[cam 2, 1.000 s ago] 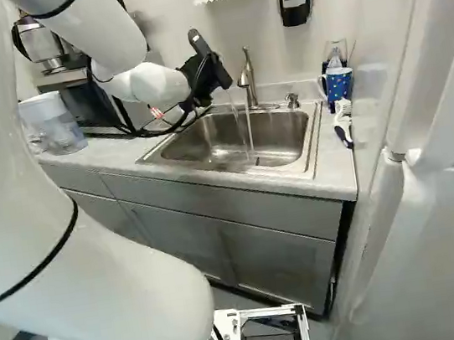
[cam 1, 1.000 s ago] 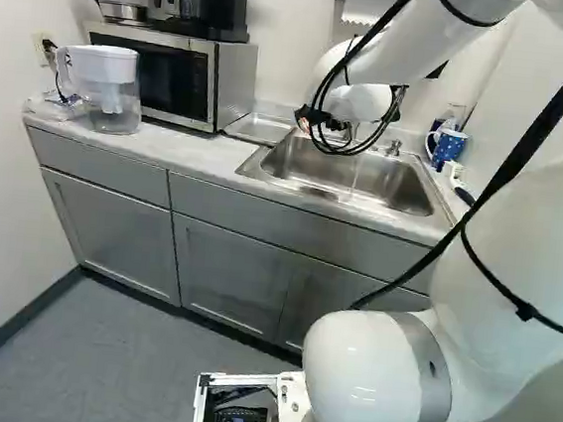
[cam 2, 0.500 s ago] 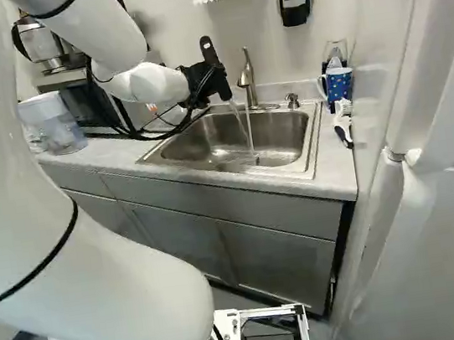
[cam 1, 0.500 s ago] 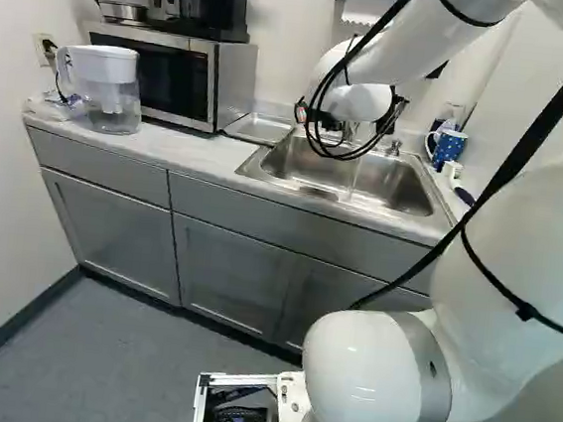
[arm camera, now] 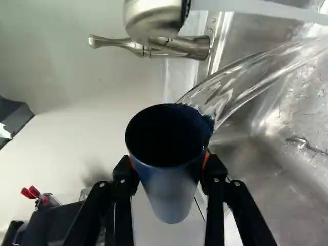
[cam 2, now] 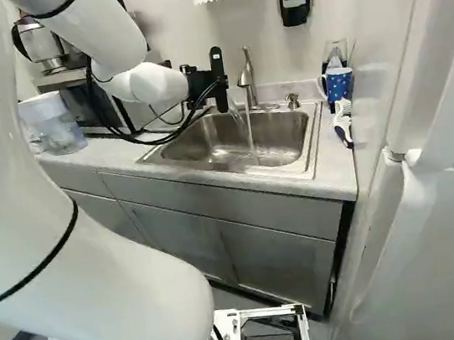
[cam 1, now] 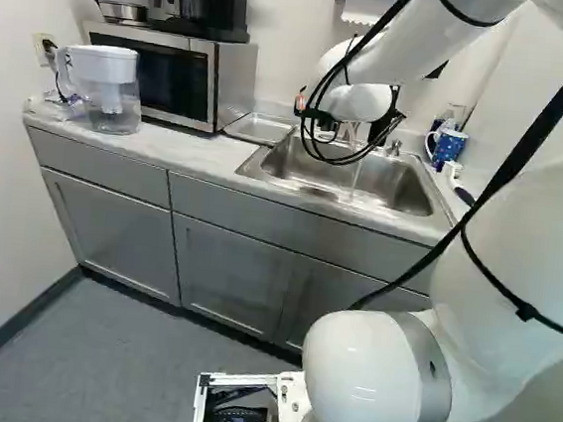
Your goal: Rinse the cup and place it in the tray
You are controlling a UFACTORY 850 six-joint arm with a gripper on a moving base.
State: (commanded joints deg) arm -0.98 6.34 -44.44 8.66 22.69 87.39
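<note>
Cup [arm camera: 171,192], dark blue, smooth and tapering, is clamped from both sides by the black two-fingered tool [cam 2: 219,80], water [arm camera: 241,79] arcing from its rim. In the right base view, from one steel sink [cam 2: 227,167], the tool is at twelve o'clock beside one silvery faucet [cam 2: 249,76], one blue spotted mug [cam 2: 339,85] at two, the pale surface's [cam 2: 119,151] front edge at six. In the left base view, one shallow metal tray [cam 1: 259,130] sits at ten, with little room between sink and silver-black microwave [cam 1: 214,85].
</note>
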